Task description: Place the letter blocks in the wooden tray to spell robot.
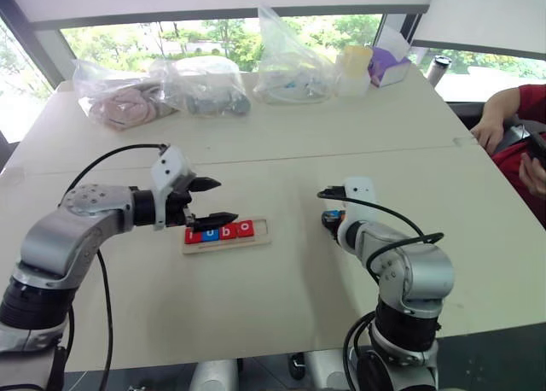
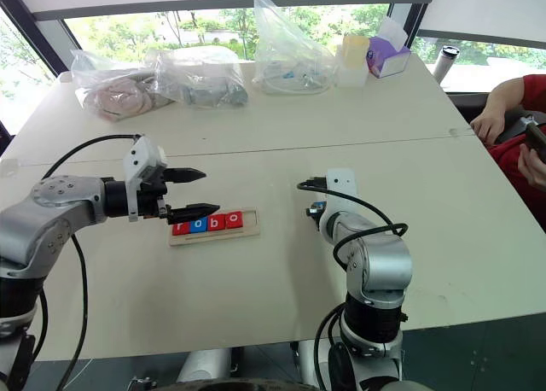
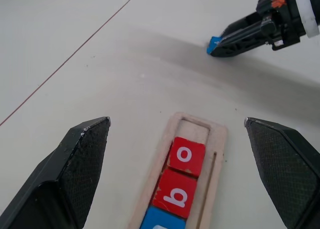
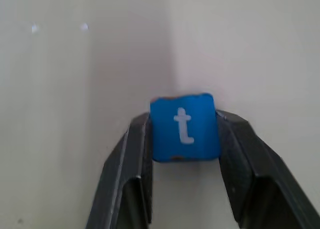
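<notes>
The bench is a wide pale surface with a seam running across it; along its far edge sit clear plastic bags with soft contents, a pale yellow cup and a purple tissue box toward the far right corner; a person's hand rests at the right edge.

The left gripper hangs over the left end of the wooden tray, its black fingers spread wide apart with nothing between them; from its wrist camera the tray runs straight out between the two tips.

The right gripper is above the bench right of the tray and well apart from it, clamped on the blue t block, which sits squarely between the two fingertips with its white letter facing the wrist camera; the left wrist view also catches that blue tile at the tip of the right gripper.

The wooden tray lies near the middle of the bench, left of centre, its long side roughly parallel to the near edge; four letter blocks lie in it in a row, red, blue, red, red; the last two read b and o; the slot at the tray's right end shows bare wood.
</notes>
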`<control>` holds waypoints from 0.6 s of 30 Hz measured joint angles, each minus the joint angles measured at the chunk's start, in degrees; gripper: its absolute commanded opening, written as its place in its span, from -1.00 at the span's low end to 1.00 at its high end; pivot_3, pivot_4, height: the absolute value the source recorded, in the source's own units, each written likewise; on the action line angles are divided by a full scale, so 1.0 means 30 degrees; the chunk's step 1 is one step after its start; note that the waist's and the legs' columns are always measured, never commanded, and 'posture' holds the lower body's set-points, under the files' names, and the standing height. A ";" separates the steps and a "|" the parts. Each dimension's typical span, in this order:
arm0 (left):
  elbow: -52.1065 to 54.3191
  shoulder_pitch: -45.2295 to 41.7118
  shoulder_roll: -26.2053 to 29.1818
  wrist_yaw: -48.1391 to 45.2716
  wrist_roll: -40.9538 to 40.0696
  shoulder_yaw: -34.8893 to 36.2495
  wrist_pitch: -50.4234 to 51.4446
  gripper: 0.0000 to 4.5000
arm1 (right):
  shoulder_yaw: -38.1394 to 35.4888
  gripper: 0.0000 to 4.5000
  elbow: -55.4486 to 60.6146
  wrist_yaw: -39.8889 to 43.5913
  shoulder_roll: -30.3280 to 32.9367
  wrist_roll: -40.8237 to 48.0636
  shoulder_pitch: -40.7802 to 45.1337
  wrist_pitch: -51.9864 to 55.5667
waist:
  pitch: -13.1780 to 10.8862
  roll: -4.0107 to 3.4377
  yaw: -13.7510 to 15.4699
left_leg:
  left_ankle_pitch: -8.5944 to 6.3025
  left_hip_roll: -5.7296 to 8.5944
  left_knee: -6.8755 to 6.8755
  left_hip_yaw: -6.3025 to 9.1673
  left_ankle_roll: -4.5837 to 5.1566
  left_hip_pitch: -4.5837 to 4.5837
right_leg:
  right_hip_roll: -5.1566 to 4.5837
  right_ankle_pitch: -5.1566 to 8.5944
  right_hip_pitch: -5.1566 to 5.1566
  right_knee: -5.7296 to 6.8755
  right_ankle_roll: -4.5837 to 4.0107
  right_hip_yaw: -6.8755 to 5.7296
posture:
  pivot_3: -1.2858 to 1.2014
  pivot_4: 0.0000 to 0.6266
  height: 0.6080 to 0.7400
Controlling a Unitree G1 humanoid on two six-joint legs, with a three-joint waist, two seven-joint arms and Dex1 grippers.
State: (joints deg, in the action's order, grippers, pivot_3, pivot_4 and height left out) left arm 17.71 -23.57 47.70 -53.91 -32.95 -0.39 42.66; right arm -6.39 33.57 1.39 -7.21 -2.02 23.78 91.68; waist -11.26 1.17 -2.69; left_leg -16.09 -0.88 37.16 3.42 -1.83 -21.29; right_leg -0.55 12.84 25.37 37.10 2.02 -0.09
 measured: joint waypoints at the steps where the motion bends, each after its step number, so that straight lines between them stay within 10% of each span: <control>1: -0.0092 -0.0046 0.0000 -0.0188 0.0030 -0.0191 -0.0117 1.00 | -0.0098 0.19 -0.0011 -0.0041 -0.0192 0.0019 0.0056 -0.0002 | 0.0000 0.0000 0.0002 | 0.0000 0.0000 0.0000 -0.0002 0.0000 0.0000 | -0.0001 0.0000 -0.0001 0.0000 0.0001 -0.0001 | 0.03 -0.52 1.00; 4: -0.0645 -0.0087 -0.0007 -0.0668 0.0368 -0.0411 -0.0531 1.00 | 0.0473 0.86 -0.0207 0.0214 0.0793 0.0342 0.0442 0.0145 | -0.0004 -0.0007 0.0026 | 0.0001 0.0007 0.0012 -0.0006 -0.0001 -0.0006 | -0.0013 0.0005 0.0000 -0.0001 -0.0011 0.0000 | 0.03 -0.52 1.00; 10: -0.0872 -0.0011 -0.0185 -0.1103 0.0417 -0.0207 -0.1159 1.00 | 0.1707 0.86 0.0070 0.2738 0.7502 0.1182 0.1819 -0.3155 | 0.0000 0.0001 0.0049 | 0.0000 0.0048 0.0015 -0.0028 0.0000 -0.0031 | -0.0051 0.0022 -0.0008 -0.0046 0.0030 0.0012 | 0.03 -0.52 1.00; 18: 0.1201 0.1266 -0.2445 -0.0564 0.0422 -0.0406 -0.2806 1.00 | 0.2812 0.86 -0.5568 1.7442 1.5519 0.6067 -0.1052 -1.5885 | -0.0008 0.0006 0.0102 | -0.0016 0.0037 0.0005 -0.0048 0.0027 -0.0013 | -0.0046 0.0043 -0.0053 -0.0080 0.0085 0.0009 | 0.03 -0.52 1.00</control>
State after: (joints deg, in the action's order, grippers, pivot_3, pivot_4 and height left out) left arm 21.32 -19.77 40.37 -55.60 -31.68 -1.61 34.24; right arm 2.05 16.87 53.72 39.34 16.18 20.62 44.02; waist -11.29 1.19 -2.38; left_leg -16.13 -0.77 37.18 3.27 -1.75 -21.33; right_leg -0.69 12.97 25.21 36.86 2.28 -0.06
